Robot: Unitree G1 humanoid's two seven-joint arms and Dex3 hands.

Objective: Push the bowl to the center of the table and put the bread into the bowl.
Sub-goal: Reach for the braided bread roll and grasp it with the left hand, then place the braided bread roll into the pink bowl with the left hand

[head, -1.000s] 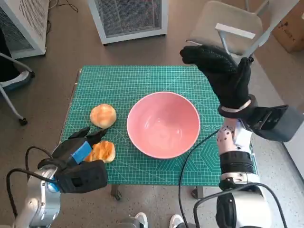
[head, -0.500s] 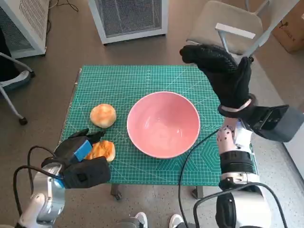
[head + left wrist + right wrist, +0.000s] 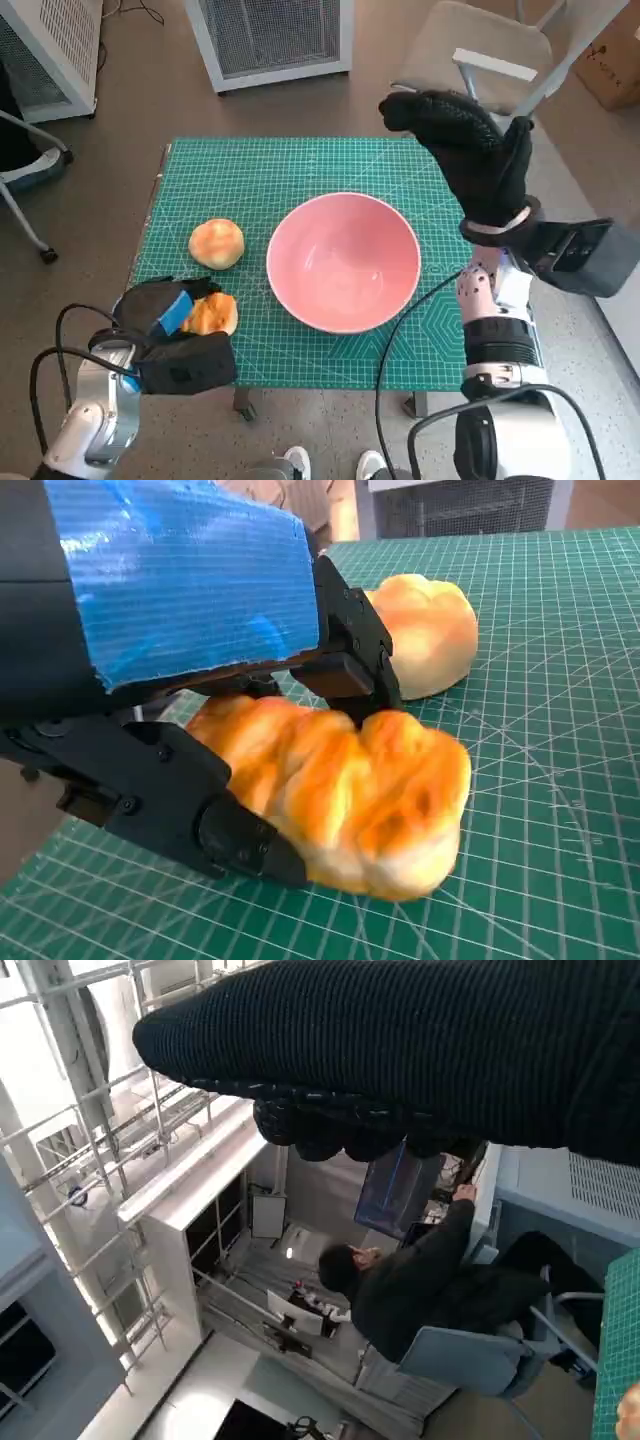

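Bread [image 3: 350, 800] is gripped by the left hand [image 3: 165, 315] at the counter's [image 3: 300, 165] near-left; right hand [image 3: 470, 150] hovers empty, fingers together.

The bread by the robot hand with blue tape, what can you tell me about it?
The bread is a golden-orange, lumpy, glossy roll, paler underneath, and looks soft. It lies on the green mat near the table's front left corner, left of the pink bowl and not in it. The left robot hand has its black fingers on both sides of it, touching it. A second, rounder bun sits just behind it.
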